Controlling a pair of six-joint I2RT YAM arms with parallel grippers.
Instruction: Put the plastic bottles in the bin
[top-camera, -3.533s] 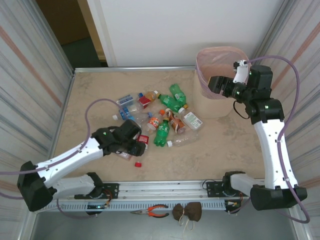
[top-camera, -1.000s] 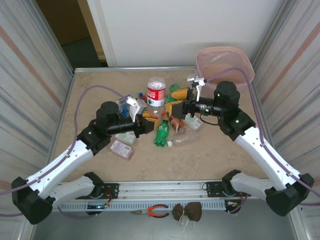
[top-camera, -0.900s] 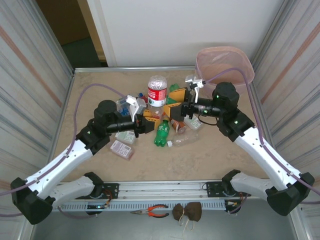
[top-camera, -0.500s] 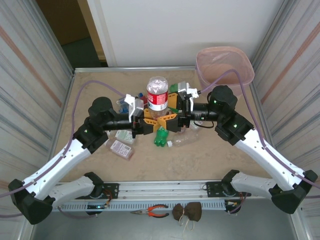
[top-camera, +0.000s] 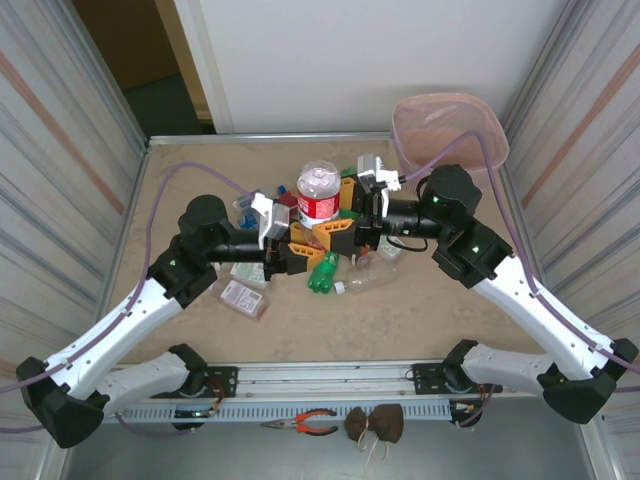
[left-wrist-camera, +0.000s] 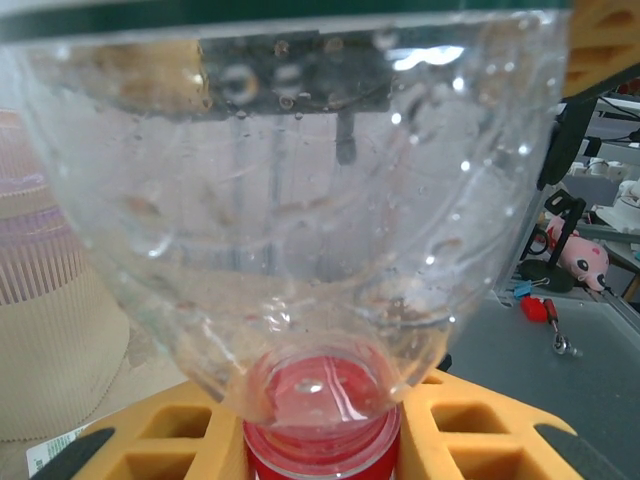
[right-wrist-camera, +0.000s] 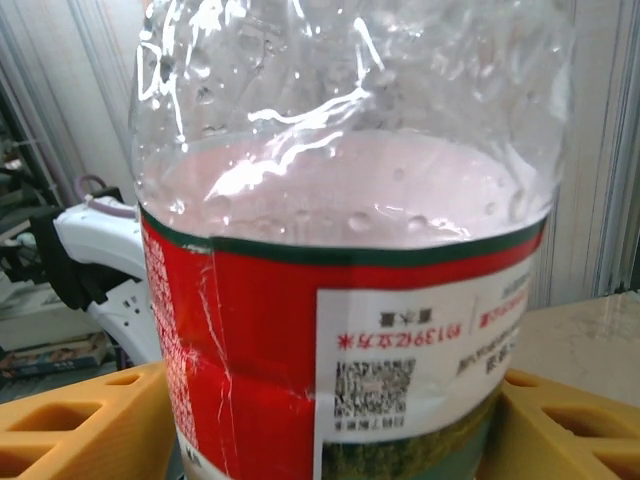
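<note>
Bottle (top-camera: 319, 194), cap-down with its neck pinched by my left gripper (top-camera: 300, 246), is offered to my right gripper (top-camera: 341, 211), which flanks the body; whether it grips, I can't tell.

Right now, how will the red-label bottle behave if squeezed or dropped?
The red-label bottle looks empty but for droplets, so probably light. Its clear wall shows creases, so it likely dents when squeezed. Round, it may roll.

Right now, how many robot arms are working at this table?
2. The left arm reaches in from the near left, the right arm from the near right; both meet at the raised red-labelled bottle.
</note>
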